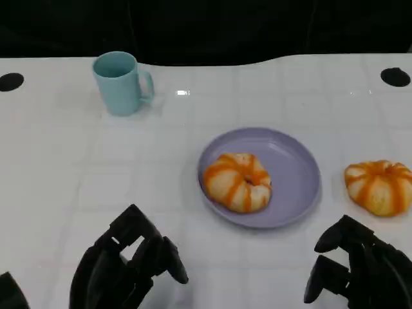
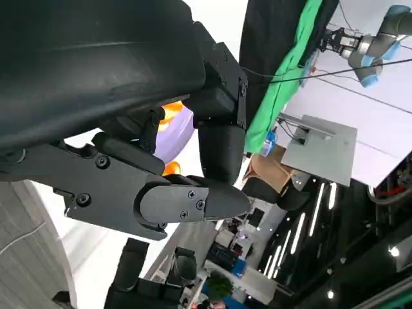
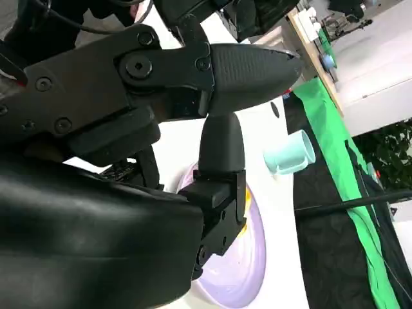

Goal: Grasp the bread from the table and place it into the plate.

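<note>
Table: a white tabletop (image 1: 77,167) with faint grid lines runs back to a dark backdrop; a black round hole (image 1: 11,81) sits at its far left edge and another one (image 1: 394,76) at its far right.
Mug: a pale blue mug (image 1: 120,82) stands upright at the far left, handle turned toward the right, well apart from everything else; it also shows in the right wrist view (image 3: 291,153).
Left hand: the left hand (image 1: 129,267) hovers low at the near left, above the table, its black fingers curled loosely with nothing between them; it touches neither plate nor bread. In its own wrist view the fingers (image 2: 193,201) reach out bare.
Plate: a lilac plate (image 1: 293,168) lies flat at the middle of the table, right of centre.
Bread in plate: one round loaf with orange stripes (image 1: 237,181) rests on the plate's left half.
Bread on table: a second striped loaf (image 1: 379,187) lies on the bare tabletop just beside the plate's right rim, not touching it.
Right hand: the right hand (image 1: 360,270) hangs at the near right, close in front of that loaf, fingers bent and apart, holding nothing.
</note>
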Available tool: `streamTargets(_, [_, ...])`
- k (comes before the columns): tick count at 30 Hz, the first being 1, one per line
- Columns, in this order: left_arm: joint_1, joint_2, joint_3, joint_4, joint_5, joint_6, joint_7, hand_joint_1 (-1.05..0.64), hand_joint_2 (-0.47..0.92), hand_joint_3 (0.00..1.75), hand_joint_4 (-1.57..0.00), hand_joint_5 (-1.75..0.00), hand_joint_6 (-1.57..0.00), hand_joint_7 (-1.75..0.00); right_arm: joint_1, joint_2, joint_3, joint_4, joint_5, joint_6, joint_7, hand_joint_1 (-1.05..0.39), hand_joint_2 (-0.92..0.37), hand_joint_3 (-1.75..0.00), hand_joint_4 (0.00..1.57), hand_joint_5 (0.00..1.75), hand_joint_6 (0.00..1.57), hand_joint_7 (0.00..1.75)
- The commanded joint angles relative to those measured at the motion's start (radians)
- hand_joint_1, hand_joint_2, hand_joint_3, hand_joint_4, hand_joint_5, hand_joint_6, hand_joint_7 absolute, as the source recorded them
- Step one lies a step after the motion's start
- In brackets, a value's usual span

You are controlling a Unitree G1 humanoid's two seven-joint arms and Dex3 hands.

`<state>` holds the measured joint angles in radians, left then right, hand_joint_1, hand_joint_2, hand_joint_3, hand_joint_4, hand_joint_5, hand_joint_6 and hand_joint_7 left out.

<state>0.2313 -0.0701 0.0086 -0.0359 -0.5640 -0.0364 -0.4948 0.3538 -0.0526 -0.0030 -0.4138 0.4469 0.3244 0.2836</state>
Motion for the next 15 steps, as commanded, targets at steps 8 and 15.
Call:
streamTargets(8, [-0.008,0.011,0.028,-0.016,-0.003,0.034,0.003,-0.55,0.92,0.41,-0.71,-1.75,-0.47,-1.75,-0.009,-0.009,-0.011,0.001,-0.002,-0.008,-0.006,-0.53,-0.92,-0.46,0.57,1.75,0.36,1.65])
streamTargets(15, [-0.011,0.001,0.030,-0.014,0.010,0.031,0.013,-0.55,0.92,0.39,-0.72,-1.75,-0.49,-1.75,-0.017,-0.010,-0.016,0.015,0.002,-0.016,0.008,-0.53,-0.92,-0.47,0.58,1.75,0.37,1.65])
